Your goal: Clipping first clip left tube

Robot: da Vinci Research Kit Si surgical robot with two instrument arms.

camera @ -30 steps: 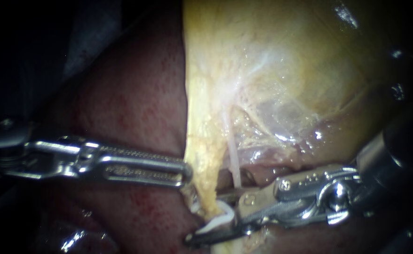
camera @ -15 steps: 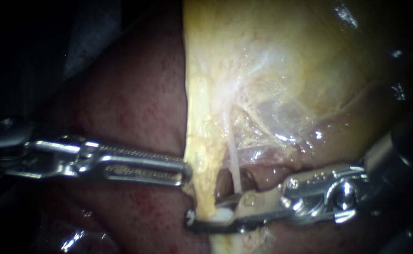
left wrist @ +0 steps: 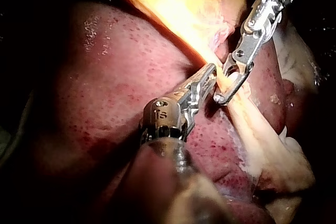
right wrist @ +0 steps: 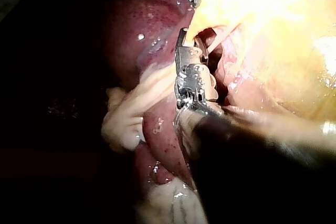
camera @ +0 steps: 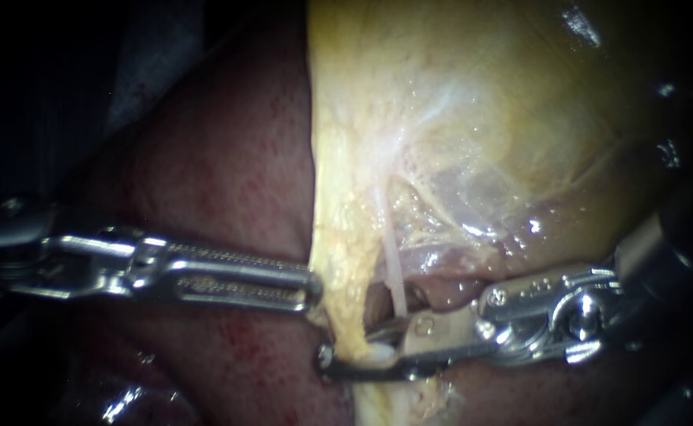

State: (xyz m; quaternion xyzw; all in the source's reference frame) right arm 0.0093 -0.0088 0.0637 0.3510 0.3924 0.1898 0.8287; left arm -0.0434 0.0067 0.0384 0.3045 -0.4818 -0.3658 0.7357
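The left tube [camera: 352, 312] was observed at lower centre of the frame, below the gallbladder [camera: 481, 102]. The right instrument [camera: 332, 359] was noted with jaws open, holding a white clip [camera: 378, 355] around that tube. The left instrument [camera: 312, 293] was recorded closed on the yellow tissue [camera: 339, 237] edge, beside the liver [camera: 220, 181].

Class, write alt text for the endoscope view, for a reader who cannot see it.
The right instrument holds a white clip in its jaws around a yellowish tube. The left instrument grips the same tube just above. Dark red liver lies left, the pale gallbladder above.
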